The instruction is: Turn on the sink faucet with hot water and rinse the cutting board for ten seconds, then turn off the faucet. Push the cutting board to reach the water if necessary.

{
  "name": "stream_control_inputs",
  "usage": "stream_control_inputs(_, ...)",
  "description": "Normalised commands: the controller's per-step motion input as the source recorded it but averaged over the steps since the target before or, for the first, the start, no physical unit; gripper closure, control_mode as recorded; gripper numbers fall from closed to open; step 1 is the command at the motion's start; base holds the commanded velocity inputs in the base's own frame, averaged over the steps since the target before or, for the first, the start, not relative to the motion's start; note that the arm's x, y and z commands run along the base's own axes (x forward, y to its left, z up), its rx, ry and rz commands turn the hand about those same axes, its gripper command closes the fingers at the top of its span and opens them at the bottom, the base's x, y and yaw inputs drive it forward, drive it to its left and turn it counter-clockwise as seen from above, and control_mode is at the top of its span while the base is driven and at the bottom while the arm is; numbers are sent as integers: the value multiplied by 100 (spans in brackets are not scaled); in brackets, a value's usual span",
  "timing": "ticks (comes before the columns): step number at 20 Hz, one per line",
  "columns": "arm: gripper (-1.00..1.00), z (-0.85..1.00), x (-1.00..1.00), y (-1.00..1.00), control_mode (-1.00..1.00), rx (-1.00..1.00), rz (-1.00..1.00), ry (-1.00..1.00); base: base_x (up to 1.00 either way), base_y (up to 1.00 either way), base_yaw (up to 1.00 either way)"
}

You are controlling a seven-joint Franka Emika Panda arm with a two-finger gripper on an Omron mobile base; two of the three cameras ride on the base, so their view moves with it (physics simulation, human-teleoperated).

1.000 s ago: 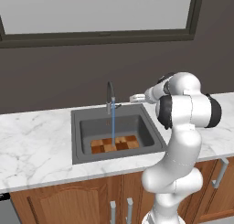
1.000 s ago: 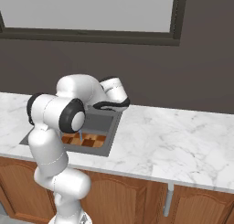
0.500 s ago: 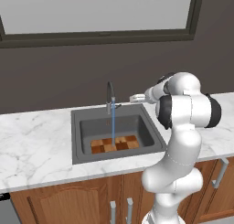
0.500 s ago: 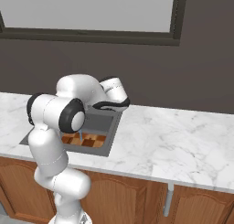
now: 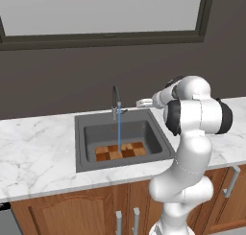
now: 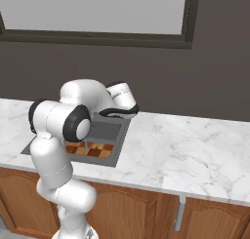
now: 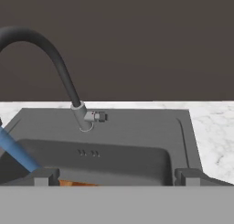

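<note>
The dark grey sink sits in the white marble counter. The faucet arches over its back rim, and a thin blue stream of water falls onto the checkered cutting board on the basin floor. My gripper hovers open over the sink's back right rim, just right of the faucet's side lever, holding nothing. In the hand view the lever lies ahead between the spread fingertips, apart from them, with the water at left. My arm covers part of the sink and board.
Marble counter stretches to both sides of the sink, wider on the right. A dark wall with a window rises behind the faucet. Wooden cabinet doors run below the counter edge.
</note>
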Motion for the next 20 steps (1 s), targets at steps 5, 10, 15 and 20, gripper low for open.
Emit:
stream_control_inputs(5,-100,0,0,0,-100,0,0,0,0,0,0)
stream_control_inputs(10,-100,0,0,0,-100,0,0,0,0,0,0)
stream_control_inputs(15,-100,0,0,0,-100,0,0,0,0,0,0)
stream_control_inputs(20,-100,0,0,0,-100,0,0,0,0,0,0)
